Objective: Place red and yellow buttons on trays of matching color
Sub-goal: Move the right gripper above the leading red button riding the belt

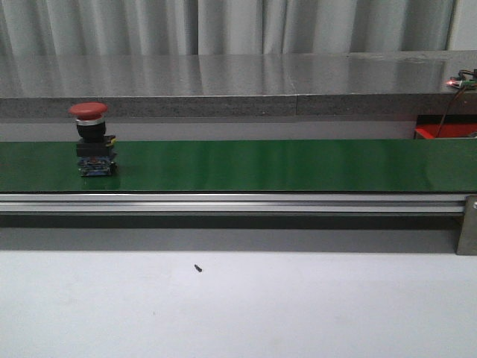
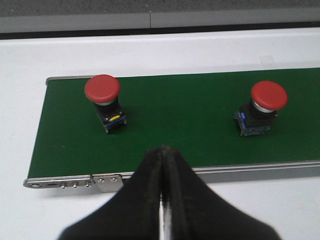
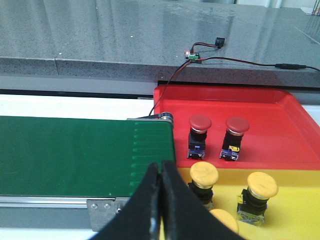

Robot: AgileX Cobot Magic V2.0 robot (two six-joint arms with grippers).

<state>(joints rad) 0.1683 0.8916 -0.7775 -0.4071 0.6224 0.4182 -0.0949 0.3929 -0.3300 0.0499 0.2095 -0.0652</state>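
Buttons: two red ones (image 2: 102,90) (image 2: 269,95) upright on green belt (image 2: 190,135), more already sitting in red tray (image 3: 280,130) and yellow tray (image 3: 295,210); left gripper (image 2: 163,150) and right gripper (image 3: 161,165) both pinched closed, empty.

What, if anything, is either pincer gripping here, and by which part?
Nothing. The left pincer and right pincer are both shut on themselves, and the two red buttons stand untouched on the green belt.

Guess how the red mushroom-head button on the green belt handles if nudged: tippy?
Probably tippy: the red mushroom-head button stands upright with a wide cap over a narrower black body. Likely rigid plastic. On the green belt, it would more likely topple than roll.
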